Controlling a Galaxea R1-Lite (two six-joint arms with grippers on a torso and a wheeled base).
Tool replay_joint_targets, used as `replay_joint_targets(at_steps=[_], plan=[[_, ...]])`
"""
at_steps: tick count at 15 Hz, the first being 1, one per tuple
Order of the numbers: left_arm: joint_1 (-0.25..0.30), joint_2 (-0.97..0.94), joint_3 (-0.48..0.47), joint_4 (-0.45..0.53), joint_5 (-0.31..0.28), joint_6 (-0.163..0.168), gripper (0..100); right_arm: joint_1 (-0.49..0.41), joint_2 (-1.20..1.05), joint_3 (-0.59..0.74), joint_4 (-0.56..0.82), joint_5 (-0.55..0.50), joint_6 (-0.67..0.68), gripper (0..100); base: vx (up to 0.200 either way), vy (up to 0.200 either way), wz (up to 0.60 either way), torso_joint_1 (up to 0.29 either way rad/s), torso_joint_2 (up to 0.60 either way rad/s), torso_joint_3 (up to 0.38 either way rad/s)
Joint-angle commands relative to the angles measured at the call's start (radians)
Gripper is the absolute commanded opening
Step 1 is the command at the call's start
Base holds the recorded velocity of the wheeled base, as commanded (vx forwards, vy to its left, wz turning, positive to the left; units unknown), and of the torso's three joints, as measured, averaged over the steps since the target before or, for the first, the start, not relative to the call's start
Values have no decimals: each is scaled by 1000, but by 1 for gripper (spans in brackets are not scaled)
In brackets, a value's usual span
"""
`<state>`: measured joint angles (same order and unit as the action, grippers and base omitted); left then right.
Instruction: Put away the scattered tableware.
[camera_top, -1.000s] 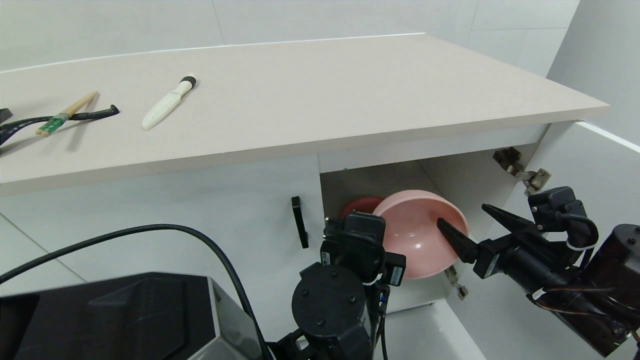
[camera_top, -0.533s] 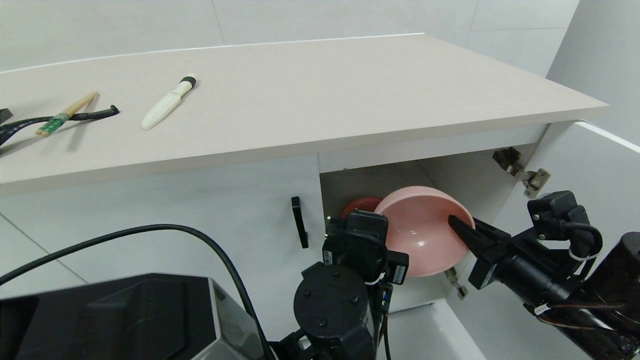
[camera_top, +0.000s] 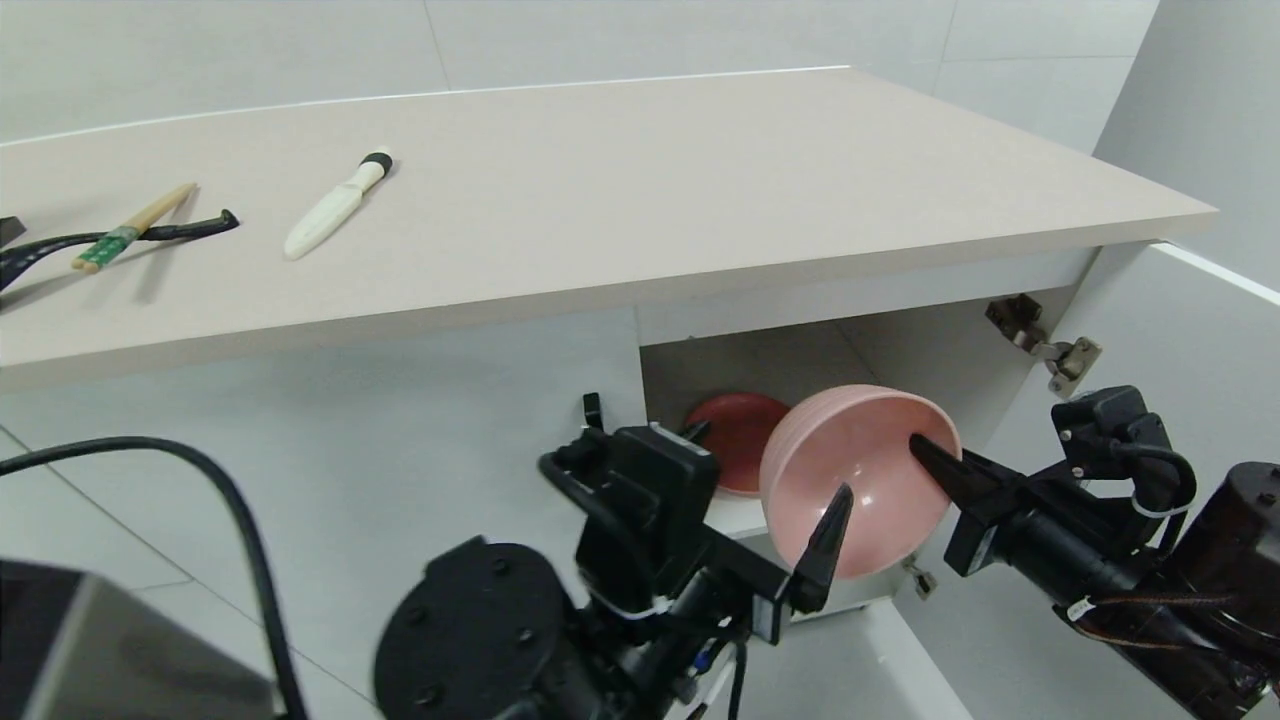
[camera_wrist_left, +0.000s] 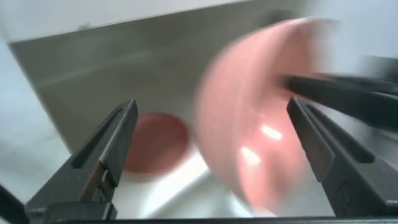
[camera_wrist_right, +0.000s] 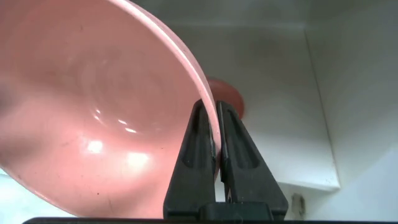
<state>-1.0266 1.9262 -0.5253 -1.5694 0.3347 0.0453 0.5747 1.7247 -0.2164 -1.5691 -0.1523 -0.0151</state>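
right pincer (camera_wrist_right: 216, 119) pinches the tilted pink bowl (camera_top: 852, 478) by its rim (left pincer (camera_wrist_left: 211, 106) spread wide).

**A:** ok, where's the pink bowl (camera_top: 860, 480) at?

**B:** It's tipped up on its side at the mouth of the open cabinet (camera_top: 900, 340), glossy inside facing out. The right gripper (camera_top: 925, 450) is pinching its rim. There's a red dish (camera_top: 738, 435) inside the cabinet just behind it, on the left.

**A:** and the rest?

**B:** All up on the countertop (camera_top: 650, 180), over at the left end. There's a cream knife (camera_top: 335, 205) with a black band lying flat. Well apart from it, the chopsticks (camera_top: 130, 228) lie crossed over a thin black utensil (camera_top: 190, 228). Can't tell what that one is tbh.
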Motion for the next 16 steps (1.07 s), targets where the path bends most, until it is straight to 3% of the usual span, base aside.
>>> replay_joint_targets(at_steps=[1,2,3,5,7,8,9,10,11,12,14,15,16], plan=[[100,-263,208,-1,-235,-32,100,-3,16,17,-2,-1,0,0,0,0,0,0,0,0],[118,-285,223,-1,-272,-33,100,-3,16,18,-2,-1,0,0,0,0,0,0,0,0],[181,-339,272,-1,-396,-32,100,-3,13,22,-2,-1,1,0,0,0,0,0,0,0],[304,-391,364,-1,-668,4,100,-3,13,26,-2,-1,1,0,0,0,0,0,0,0],[399,-434,446,-1,-947,68,100,-13,9,29,-2,-1,11,0,0,0,0,0,0,0],[431,-449,479,-1,-1057,111,100,-26,12,37,-2,-1,37,0,0,0,0,0,0,0],[453,-463,519,-1,-1109,159,100,-35,18,38,-2,-1,83,0,0,0,0,0,0,0],[465,-480,525,-1,-1112,197,100,-38,27,35,-2,-1,130,0,0,0,0,0,0,0],[488,-523,525,-1,-1111,203,100,-49,35,34,-2,-1,190,0,0,0,0,0,0,0],[514,-582,525,2,-1108,191,100,-64,44,32,-2,-1,239,0,0,0,0,0,0,0],[548,-697,525,43,-1046,160,100,-104,76,34,-2,-1,291,0,0,0,0,0,0,0],[582,-823,525,135,-973,134,100,-154,124,31,-2,0,313,0,0,0,0,0,0,0],[615,-949,525,255,-947,117,100,-177,161,29,-2,0,313,0,0,0,0,0,0,0]])
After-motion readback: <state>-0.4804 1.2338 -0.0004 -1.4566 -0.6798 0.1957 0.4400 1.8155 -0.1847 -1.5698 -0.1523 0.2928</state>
